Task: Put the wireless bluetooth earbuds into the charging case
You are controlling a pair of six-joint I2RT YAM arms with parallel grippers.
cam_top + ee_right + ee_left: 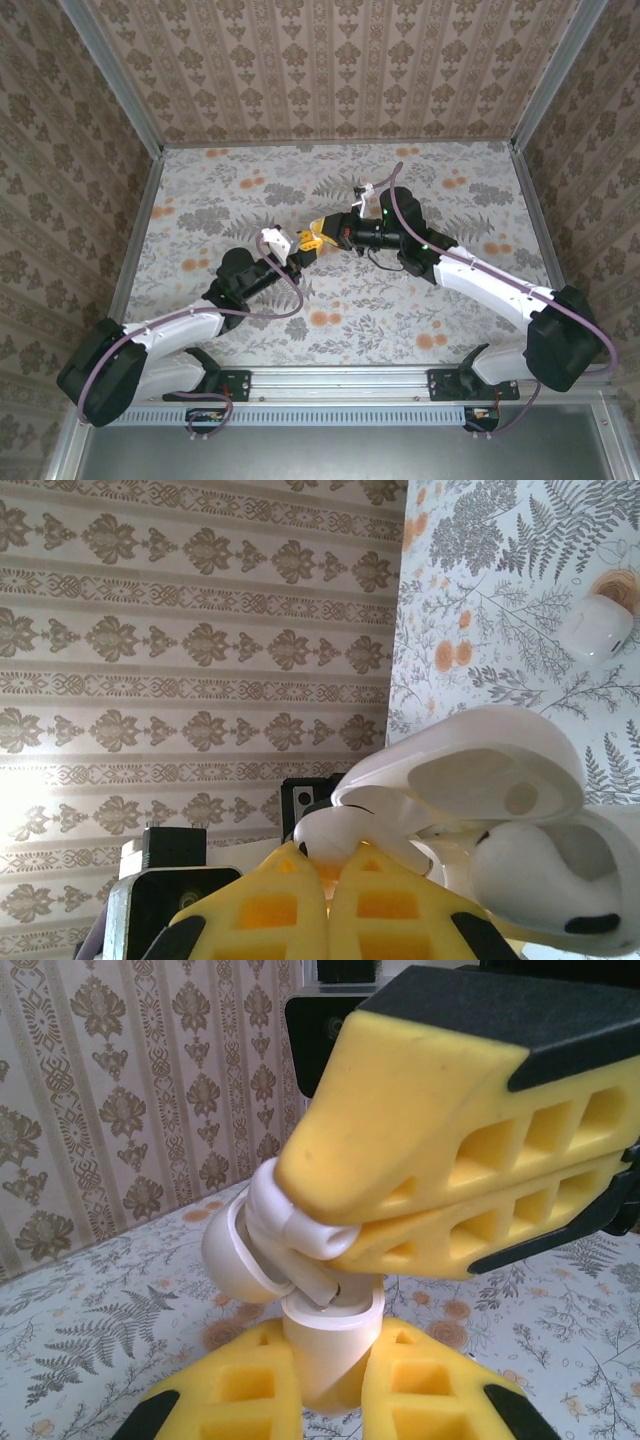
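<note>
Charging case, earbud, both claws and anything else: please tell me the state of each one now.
charging case: lid open, held by the left claw.
earbud: gripped, stem at the case opening, head above it.
left claw: shut on the charging case.
right claw: shut on the earbud.
white lump: lying loose on the table, untouched.

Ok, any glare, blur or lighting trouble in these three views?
Top external: even light, sharp, though the charging case is tiny. Left wrist: the right gripper looms close and slightly soft. Right wrist: the wallpaper blows out at the left edge; the charging case is near and soft-edged.
</note>
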